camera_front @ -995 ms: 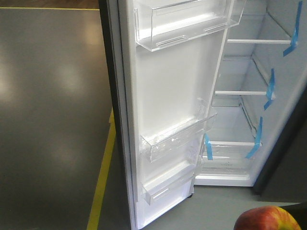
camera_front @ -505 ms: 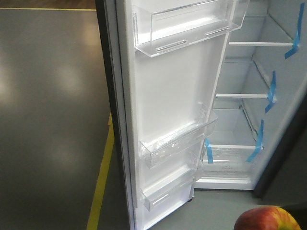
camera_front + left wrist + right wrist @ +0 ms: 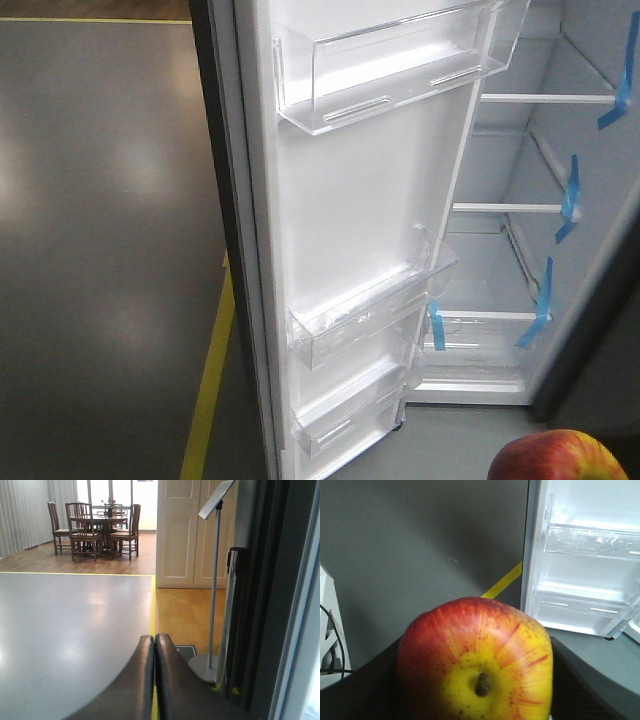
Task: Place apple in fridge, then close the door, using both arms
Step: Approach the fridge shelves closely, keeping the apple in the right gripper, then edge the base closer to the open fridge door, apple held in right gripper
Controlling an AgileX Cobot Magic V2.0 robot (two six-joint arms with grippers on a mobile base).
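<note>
Right end effector (image 3: 477, 692) clamped on apple (image 3: 475, 645); open fridge (image 3: 505, 260) shelves lie ahead, right of door (image 3: 350, 190). Left end effector (image 3: 154, 652) together, beside door's outer edge.

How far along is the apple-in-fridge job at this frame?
Done: the door stands open and the apple is gripped in the right gripper, outside the fridge. In hand: getting it to a shelf. Remaining: set it inside, release, then close the door; the left gripper is shut and empty.
</note>
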